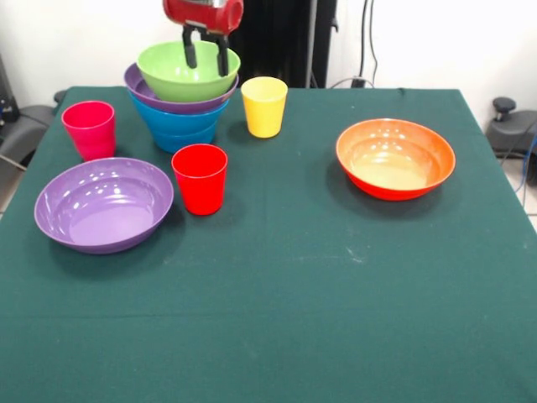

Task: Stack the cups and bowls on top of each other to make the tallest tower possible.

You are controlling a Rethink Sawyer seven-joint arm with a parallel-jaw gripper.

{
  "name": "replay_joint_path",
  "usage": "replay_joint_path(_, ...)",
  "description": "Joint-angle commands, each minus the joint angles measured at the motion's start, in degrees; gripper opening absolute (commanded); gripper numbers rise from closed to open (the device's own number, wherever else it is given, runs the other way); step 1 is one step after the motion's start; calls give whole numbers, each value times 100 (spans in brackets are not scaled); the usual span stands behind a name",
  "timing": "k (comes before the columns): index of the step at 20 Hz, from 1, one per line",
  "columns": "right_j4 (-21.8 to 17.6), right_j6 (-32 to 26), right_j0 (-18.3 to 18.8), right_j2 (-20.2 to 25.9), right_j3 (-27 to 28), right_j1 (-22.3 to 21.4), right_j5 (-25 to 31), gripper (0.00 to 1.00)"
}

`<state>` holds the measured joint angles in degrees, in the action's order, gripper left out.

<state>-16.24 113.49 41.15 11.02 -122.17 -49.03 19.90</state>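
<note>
The tower (180,105) stands at the far left: a blue bowl (183,128) lowest, a purple bowl (180,102) in it, a lime green bowl (186,74) on top. My gripper (205,55) hangs open just over the green bowl, its two black fingers (190,50) apart and empty above the bowl's inside. A yellow cup (264,106) stands right of the tower. A pink-magenta cup (89,128) stands to its left. A red cup (200,178) stands in front. A wide purple bowl (103,204) lies at the left. A wide orange bowl (395,158) lies at the right.
The table has a dark green cloth (277,302). The red cup stands close to the purple bowl's right rim. Black equipment and cables (285,34) stand behind the table's far edge.
</note>
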Motion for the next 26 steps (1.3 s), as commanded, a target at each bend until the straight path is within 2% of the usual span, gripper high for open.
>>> replay_joint_path(1,335,-167,-155,692,673,-74,1091,100)
replay_joint_path(6,661,-372,-3,1162,755,-192,1549,100)
replay_joint_path(14,947,-374,-88,1385,894,-537,2289,100)
replay_joint_path(18,901,-214,-321,1334,1225,-549,2687,100)
replay_joint_path(26,729,394,-932,1012,1586,-256,2566,100)
